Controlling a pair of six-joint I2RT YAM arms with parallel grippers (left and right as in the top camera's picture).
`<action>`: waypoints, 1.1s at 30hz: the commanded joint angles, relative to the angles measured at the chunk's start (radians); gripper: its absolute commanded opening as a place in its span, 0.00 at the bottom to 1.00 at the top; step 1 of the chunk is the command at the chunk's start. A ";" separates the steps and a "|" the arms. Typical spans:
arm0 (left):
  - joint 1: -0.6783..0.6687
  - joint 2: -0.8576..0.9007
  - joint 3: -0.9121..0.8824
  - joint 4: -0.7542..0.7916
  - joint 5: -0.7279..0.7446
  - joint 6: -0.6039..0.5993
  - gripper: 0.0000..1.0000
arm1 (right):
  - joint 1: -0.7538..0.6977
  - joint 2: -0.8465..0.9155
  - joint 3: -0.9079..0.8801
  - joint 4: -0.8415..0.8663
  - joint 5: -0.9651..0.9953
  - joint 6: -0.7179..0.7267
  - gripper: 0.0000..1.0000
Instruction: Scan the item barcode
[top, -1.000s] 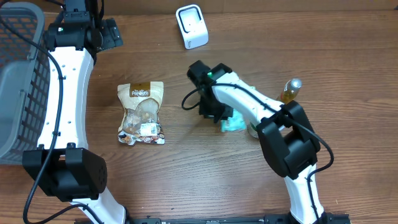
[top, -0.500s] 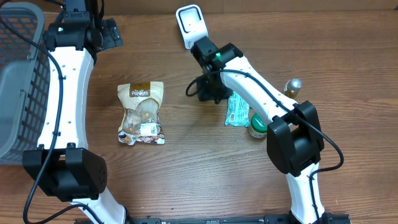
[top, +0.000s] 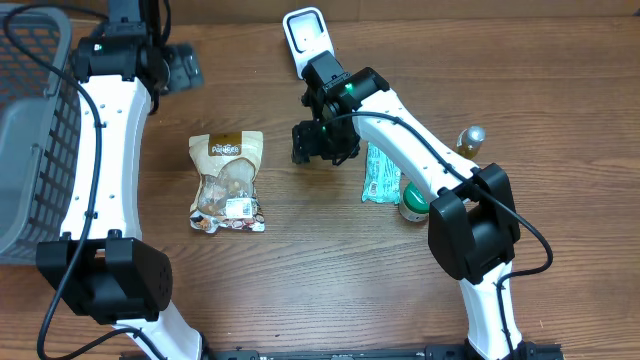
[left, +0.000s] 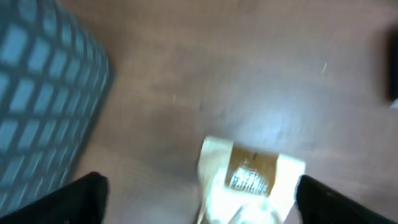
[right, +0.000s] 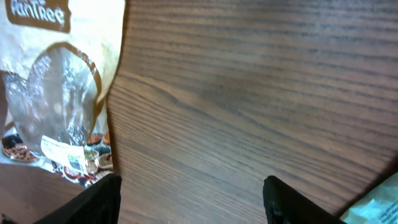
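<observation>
Wood-grain counter (top: 560, 80), bare around the items. The nut pouch (top: 227, 182) lies flat to the left of the right claw (top: 320, 145) and apart from it. Its long axis runs far-to-near, with the white barcode label (top: 238, 206) at the near end, face up. Right claw: spread, empty, with the teal packet (top: 381, 172) just beside it on the right. Left claw (top: 178, 65): spread, empty, hovering beyond the pouch's far end, near the basket (top: 30, 130). Judgement: the right arm is clearly nearer. The scanner (top: 308, 42) stands at the far edge, across open counter from the pouch.
</observation>
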 joint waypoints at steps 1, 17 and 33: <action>-0.005 0.015 -0.005 -0.085 0.024 0.015 0.57 | -0.013 -0.006 0.016 -0.001 -0.009 -0.026 0.70; -0.020 0.016 -0.568 0.067 0.113 -0.018 0.10 | -0.056 -0.006 0.016 -0.012 -0.009 -0.071 0.70; -0.075 0.016 -0.722 0.291 0.476 0.235 0.19 | -0.123 -0.006 0.016 -0.047 -0.009 -0.079 0.70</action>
